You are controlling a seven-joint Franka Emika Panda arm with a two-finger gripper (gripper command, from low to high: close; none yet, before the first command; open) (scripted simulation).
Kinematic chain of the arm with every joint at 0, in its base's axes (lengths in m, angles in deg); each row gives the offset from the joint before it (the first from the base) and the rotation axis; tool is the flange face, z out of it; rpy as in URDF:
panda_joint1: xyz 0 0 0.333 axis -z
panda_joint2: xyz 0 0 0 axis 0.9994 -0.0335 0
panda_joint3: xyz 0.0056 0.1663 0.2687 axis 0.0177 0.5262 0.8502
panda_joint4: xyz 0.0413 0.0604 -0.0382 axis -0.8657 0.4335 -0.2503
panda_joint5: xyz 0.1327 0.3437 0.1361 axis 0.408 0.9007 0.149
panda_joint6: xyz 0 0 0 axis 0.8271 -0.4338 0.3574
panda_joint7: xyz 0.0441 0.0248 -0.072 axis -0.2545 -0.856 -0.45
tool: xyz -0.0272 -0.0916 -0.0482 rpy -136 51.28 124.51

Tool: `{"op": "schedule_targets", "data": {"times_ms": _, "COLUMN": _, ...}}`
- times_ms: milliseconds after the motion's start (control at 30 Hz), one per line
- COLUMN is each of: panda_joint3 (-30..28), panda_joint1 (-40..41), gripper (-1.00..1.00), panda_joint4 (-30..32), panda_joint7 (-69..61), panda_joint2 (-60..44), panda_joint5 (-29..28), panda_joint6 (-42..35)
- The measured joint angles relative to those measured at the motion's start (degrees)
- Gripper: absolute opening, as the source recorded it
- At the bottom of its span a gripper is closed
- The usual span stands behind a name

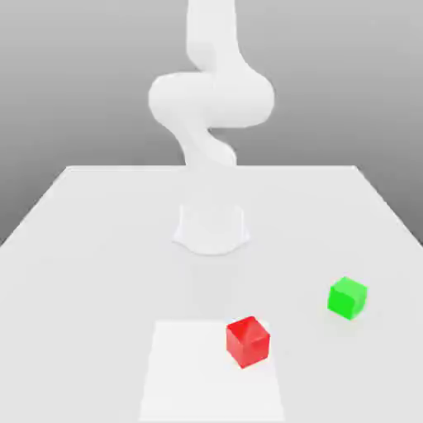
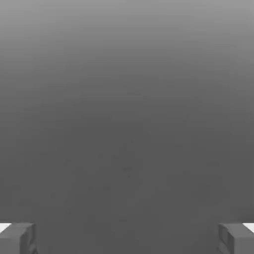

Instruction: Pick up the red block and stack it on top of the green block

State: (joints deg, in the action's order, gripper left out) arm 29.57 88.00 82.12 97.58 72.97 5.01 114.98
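The red block (image 1: 248, 341) sits on the white table (image 1: 83, 248), at the edge of a brighter white patch (image 1: 190, 372) near the front; the green block (image 1: 347, 297) rests apart from it, toward the exterior view's right (neither touches the other); the white arm (image 1: 211, 91) rises behind them; the gripper (image 2: 127, 238) is spread wide with nothing between its fingertips (image 2: 20, 237).

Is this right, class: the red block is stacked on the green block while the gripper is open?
Not quite. The exterior view shows the red block resting on the table, apart from the green block, not stacked. The gripper is indeed open.
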Motion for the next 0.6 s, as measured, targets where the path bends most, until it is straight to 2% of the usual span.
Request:
{"op": "schedule_targets", "data": {"times_ms": 367, "panda_joint3": 2.47, "panda_joint1": -1.21, "gripper": 0.0, "panda_joint4": 14.21, "panda_joint7": -6.92, "panda_joint2": -24.17, "panda_joint5": -4.9, "panda_joint6": 14.22}}
{"op": "schedule_targets", "data": {"times_ms": 500, "panda_joint3": 2.33, "panda_joint1": -2.53, "gripper": 0.0, "panda_joint4": 19.35, "panda_joint7": -11.41, "panda_joint2": -32.59, "panda_joint5": -3.9, "panda_joint6": 19.45}}
{"op": "schedule_targets", "data": {"times_ms": 600, "panda_joint3": 2.72, "panda_joint1": -4.07, "gripper": 0.0, "panda_joint4": 23.17, "panda_joint7": -16.44, "panda_joint2": -38.54, "panda_joint5": -0.73, "panda_joint6": 23.34}}
